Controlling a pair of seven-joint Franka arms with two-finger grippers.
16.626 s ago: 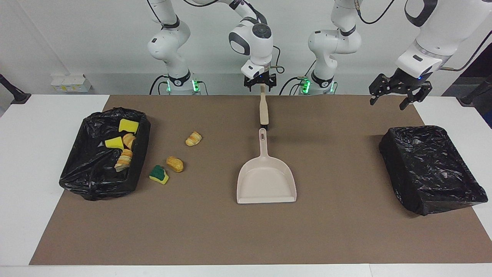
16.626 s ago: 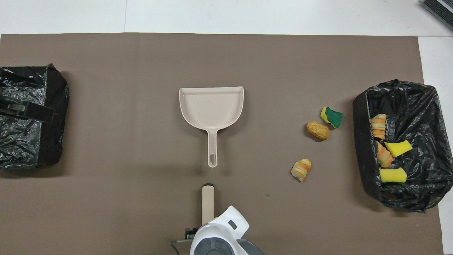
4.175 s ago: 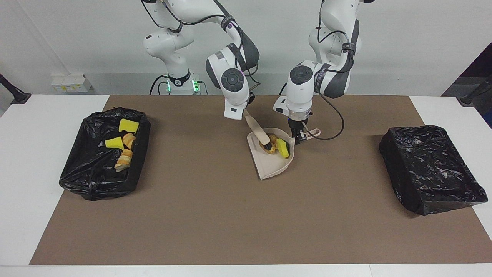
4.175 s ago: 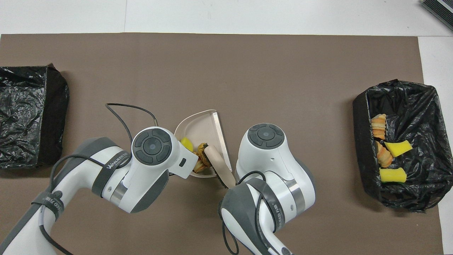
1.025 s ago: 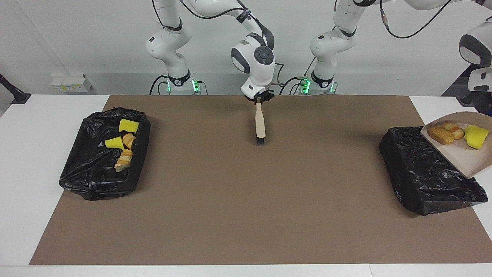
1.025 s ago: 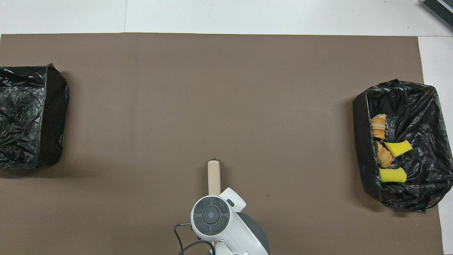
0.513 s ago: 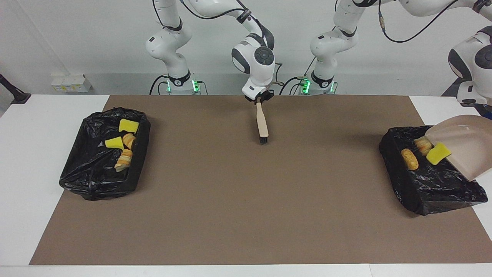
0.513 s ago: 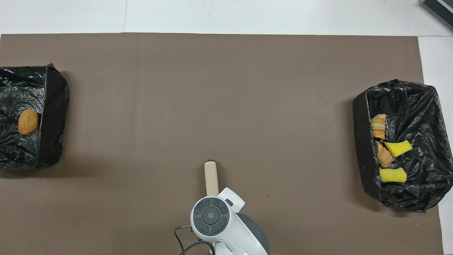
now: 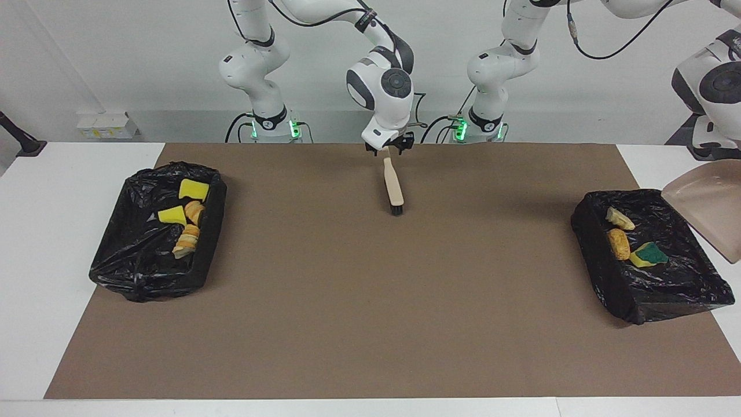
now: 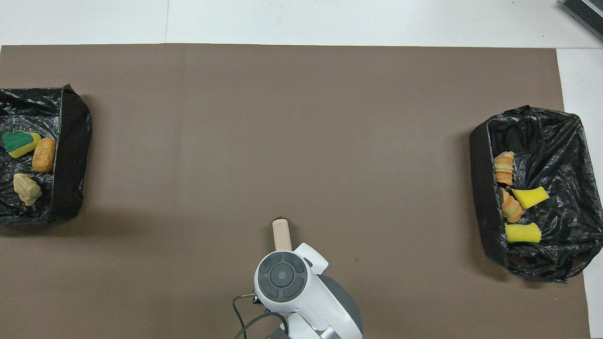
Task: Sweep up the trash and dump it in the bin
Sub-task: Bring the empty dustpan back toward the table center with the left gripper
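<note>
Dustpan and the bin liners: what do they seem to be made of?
The dustpan looks like smooth matte beige moulded plastic: an even, seamless surface. The liner of the bin under it, and that of the other bin, look like thin glossy black plastic film: crinkled, with scattered highlights.

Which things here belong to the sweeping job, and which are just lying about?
Job: three scraps in the bin at the left arm's end; four scraps in the other bin; dustpan; brush.
Lying about: white boxes by the wall; dark object at a table corner.
</note>
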